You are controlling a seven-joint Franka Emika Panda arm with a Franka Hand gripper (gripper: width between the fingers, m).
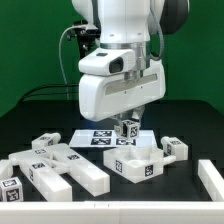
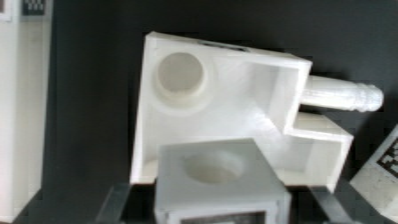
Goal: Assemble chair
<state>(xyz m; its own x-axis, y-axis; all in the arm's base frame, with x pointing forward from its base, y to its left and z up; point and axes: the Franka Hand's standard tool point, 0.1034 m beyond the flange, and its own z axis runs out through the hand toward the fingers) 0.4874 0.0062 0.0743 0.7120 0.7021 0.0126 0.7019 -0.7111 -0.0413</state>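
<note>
The claw of the white robot arm is seen clenched on a small white plastic cube bearing a black-and-white tag, which is held off the black table. In the wrist view the same cube is shown between the dark finger ends, and a round recess is seen in the face turned toward the camera. Directly below it, a white blocky plastic piece with a stepped outline is resting on the table with a tag on its near face. In the exterior view a gap is visible between cube and piece. A large round socket is seen in this piece from the wrist, and a short white cylindrical peg juts from its side. The marker board lies flat just behind the piece. Toward the exterior view's left, two long white plastic bars with tags are lying side by side, joined together as one piece. Toward the exterior view's right, a small white tagged block and a white plastic slab are set apart from the rest.
</note>
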